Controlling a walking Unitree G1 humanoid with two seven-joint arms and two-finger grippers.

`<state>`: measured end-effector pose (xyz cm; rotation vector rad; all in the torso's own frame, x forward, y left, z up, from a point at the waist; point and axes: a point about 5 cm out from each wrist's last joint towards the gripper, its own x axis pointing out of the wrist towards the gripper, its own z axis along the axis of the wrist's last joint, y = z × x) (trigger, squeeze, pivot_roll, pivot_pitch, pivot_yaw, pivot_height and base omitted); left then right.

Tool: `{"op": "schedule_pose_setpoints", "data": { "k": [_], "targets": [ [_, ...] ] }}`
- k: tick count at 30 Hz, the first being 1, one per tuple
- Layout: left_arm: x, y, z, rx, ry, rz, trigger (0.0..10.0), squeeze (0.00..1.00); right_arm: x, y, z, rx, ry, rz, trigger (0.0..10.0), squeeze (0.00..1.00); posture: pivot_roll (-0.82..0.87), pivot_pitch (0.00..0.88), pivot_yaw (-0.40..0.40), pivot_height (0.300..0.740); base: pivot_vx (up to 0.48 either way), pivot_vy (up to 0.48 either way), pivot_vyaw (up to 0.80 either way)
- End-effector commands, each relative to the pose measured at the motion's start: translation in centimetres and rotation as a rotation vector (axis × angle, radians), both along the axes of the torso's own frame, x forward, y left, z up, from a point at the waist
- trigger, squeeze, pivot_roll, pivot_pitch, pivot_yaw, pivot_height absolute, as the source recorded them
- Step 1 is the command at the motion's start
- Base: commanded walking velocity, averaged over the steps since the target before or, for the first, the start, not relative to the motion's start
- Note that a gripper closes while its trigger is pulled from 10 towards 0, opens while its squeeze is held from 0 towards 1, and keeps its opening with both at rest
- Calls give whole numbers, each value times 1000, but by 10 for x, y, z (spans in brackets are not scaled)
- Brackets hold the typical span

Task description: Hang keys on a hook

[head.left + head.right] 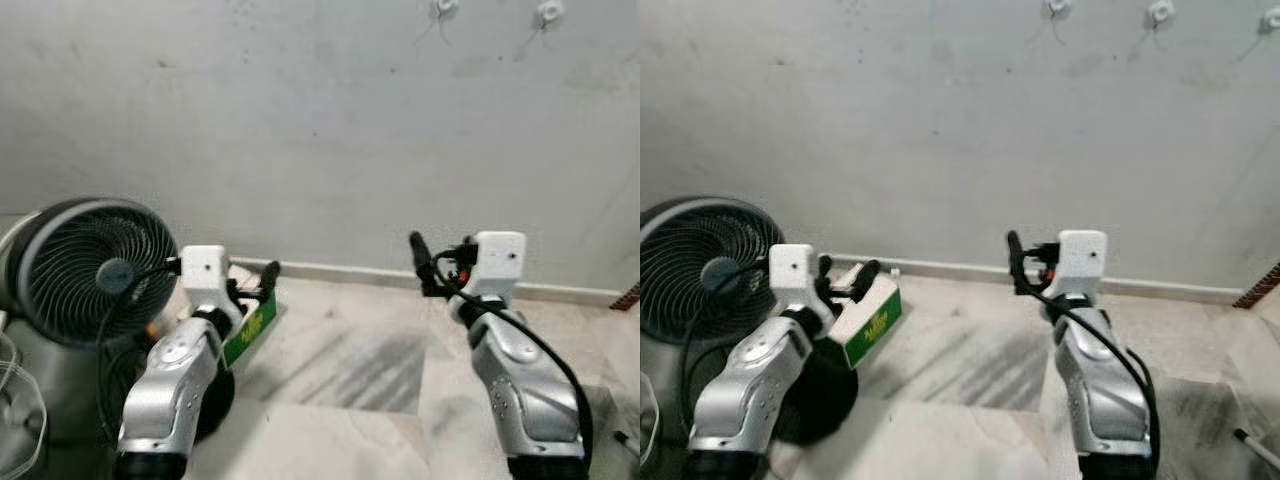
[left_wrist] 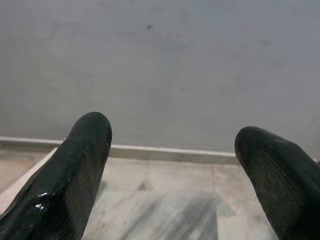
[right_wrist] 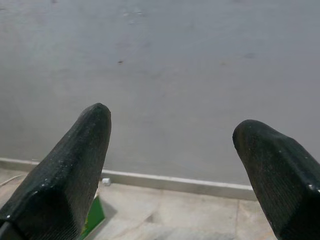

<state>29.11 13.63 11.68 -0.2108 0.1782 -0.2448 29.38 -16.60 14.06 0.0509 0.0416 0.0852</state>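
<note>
Both grippers raised low before a grey wall [image 1: 320,130], fingers spread wide, nothing held: left gripper [image 2: 170,165] at left near a black fan [image 1: 85,270] and a green-and-white box [image 1: 250,325], right gripper [image 3: 170,160] at right over marble floor [image 1: 350,370]. Hooks [image 1: 1159,14] sit high on the wall, far right. Keys: cannot tell where.
</note>
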Motion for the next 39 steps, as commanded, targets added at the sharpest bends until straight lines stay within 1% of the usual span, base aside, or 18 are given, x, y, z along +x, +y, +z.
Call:
{"op": "schedule_pose_setpoints", "data": {
  "k": [1, 10, 17, 39],
  "targets": [
    [0, -7, 0, -7, 2, -26, 10000, 0, -1, -7, -2, -7, 6, -22, 10000, 0, -47, 61, 46, 740, 349, 0, 0],
    [-1, -8, -1, -4, 13, -36, 10000, 0, 0, -6, -1, -6, 7, -20, 10000, 0, -46, 61, 48, 740, 351, 0, 0],
    [-1, -10, -3, 0, 23, -39, 10000, 0, 0, -6, -2, -12, 8, -14, 10000, 0, -46, 61, 48, 740, 289, 0, -800],
    [-1, -9, -4, 0, 36, -34, 10000, 0, 2, -4, -1, -24, 5, -1, 10000, 0, -43, 56, 42, 740, 0, 0, -800]
  ]
}}
